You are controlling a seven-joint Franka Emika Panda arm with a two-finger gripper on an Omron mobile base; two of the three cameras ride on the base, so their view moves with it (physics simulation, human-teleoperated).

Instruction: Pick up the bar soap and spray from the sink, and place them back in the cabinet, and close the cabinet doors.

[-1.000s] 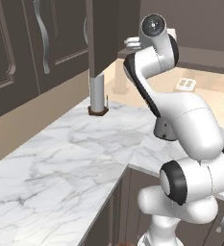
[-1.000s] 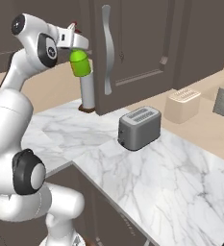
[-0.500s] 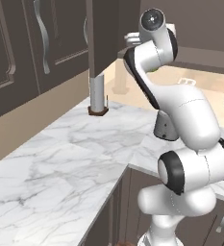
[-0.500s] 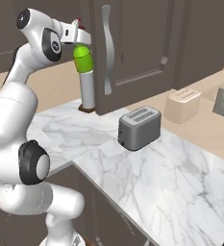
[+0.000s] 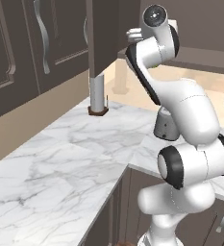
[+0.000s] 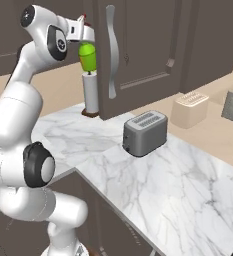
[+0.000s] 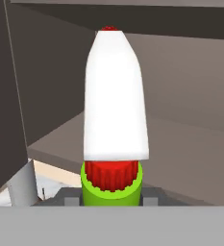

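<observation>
Up at the cabinet opening: gripper (image 6: 86, 36) pinches the spray (image 6: 88, 56) by its neck, bottle hanging upright under the hand, just beside the open cabinet door (image 6: 113, 55).
Change: arm is raised and reaches further toward the cabinet than half a second ago; a second ago the bottle sat lower and further out, next to the paper-towel holder (image 6: 90, 95).
Base: not driving, counter (image 6: 188, 170) and toaster (image 6: 144, 133) sit in the same spot across frames.
Hand view: white nozzle (image 7: 114, 96) and red collar point straight at the brown shelf (image 7: 190, 153); shelf edge is just ahead, bottle not over it yet.
Meaning: carry phase nearly done, insertion about to start. My read: spray's bottom still below shelf height, needs more lift, a short forward push, then release.
Left base view: cabinet door (image 5: 104, 36) edge-on, arm's wrist just beside it.
Risk: tight gap between bottle and door edge; a bump could swing the door.
Remaining: bar soap, then close doors.
Unknown: whether the shelf already holds the soap.
</observation>
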